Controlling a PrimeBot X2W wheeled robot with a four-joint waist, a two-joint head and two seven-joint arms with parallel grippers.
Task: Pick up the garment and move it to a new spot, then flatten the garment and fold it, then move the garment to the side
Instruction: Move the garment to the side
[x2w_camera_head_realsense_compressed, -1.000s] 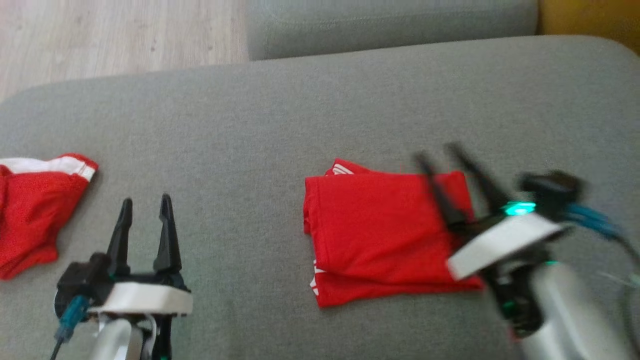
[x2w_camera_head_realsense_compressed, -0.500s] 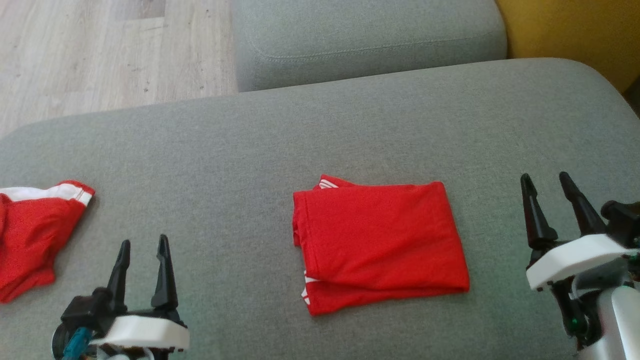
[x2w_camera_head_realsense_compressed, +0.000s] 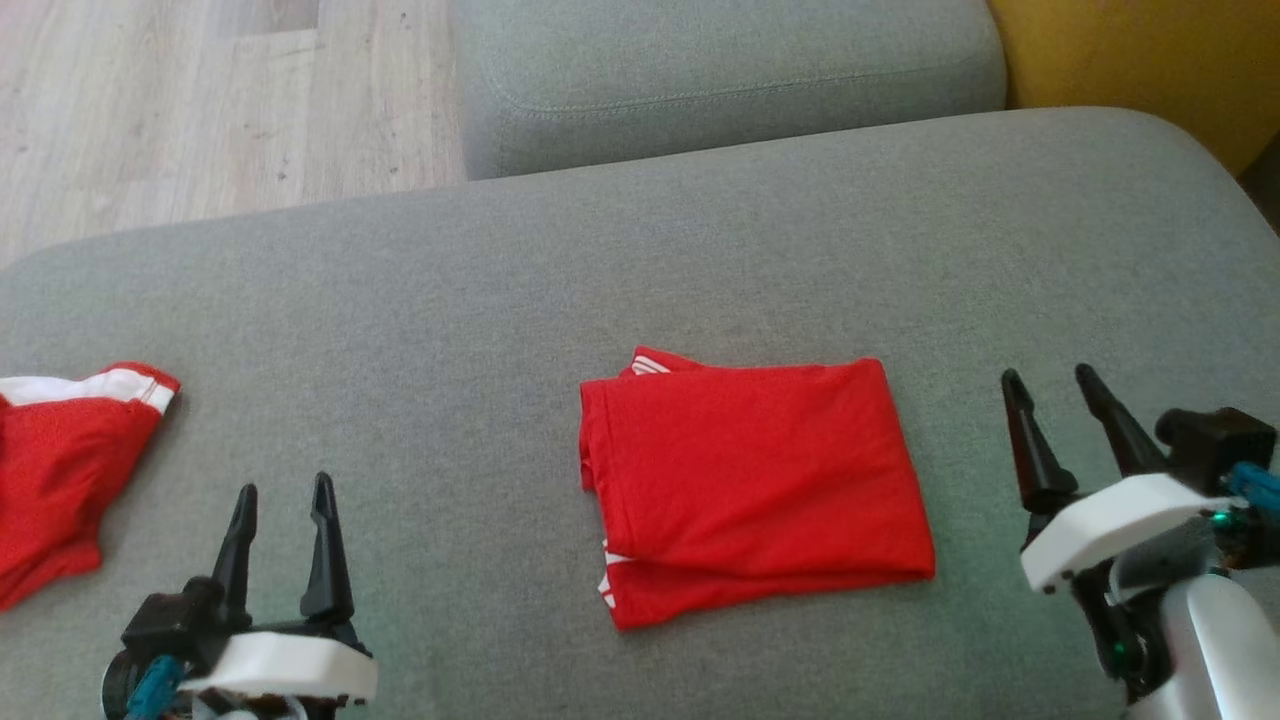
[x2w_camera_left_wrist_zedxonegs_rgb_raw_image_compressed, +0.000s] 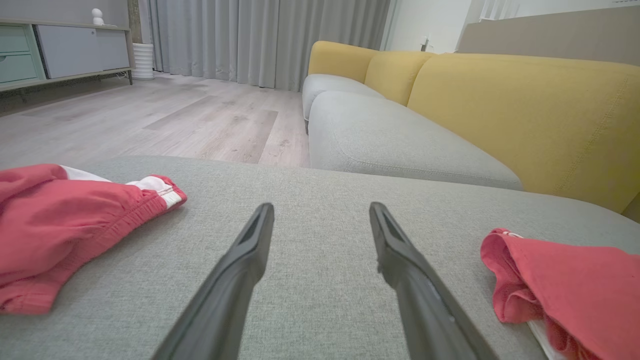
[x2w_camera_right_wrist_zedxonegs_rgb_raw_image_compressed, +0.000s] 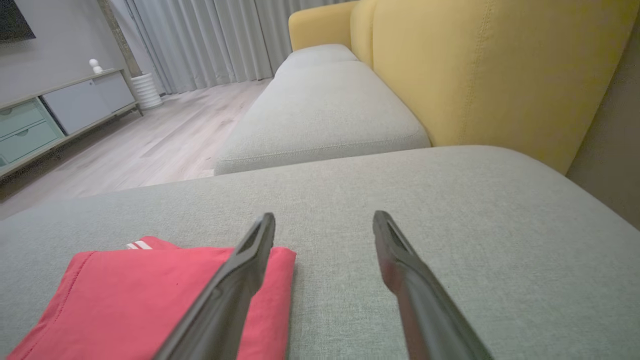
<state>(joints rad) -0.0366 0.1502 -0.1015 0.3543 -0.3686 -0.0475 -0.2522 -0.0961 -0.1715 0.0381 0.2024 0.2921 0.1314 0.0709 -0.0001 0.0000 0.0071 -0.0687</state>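
A red garment (x2w_camera_head_realsense_compressed: 755, 485) lies folded into a neat rectangle in the middle of the grey cushion (x2w_camera_head_realsense_compressed: 640, 260), white stripes peeking out at its left edge. It shows at the right in the left wrist view (x2w_camera_left_wrist_zedxonegs_rgb_raw_image_compressed: 565, 285) and at the lower left in the right wrist view (x2w_camera_right_wrist_zedxonegs_rgb_raw_image_compressed: 150, 300). My left gripper (x2w_camera_head_realsense_compressed: 281, 488) stands open at the lower left, well clear of it. My right gripper (x2w_camera_head_realsense_compressed: 1048, 376) is open to the right of the garment, apart from it, with nothing between its fingers.
A second red garment with a white waistband (x2w_camera_head_realsense_compressed: 70, 455) lies crumpled at the cushion's left edge (x2w_camera_left_wrist_zedxonegs_rgb_raw_image_compressed: 75, 220). Another grey seat cushion (x2w_camera_head_realsense_compressed: 720, 70) lies beyond, with a yellow backrest (x2w_camera_right_wrist_zedxonegs_rgb_raw_image_compressed: 480, 70) at the right. Wooden floor (x2w_camera_head_realsense_compressed: 200, 100) lies past the far left.
My right gripper has drawn back off the folded garment to its right side. The camera has shifted a little. The left gripper and both garments stay put.
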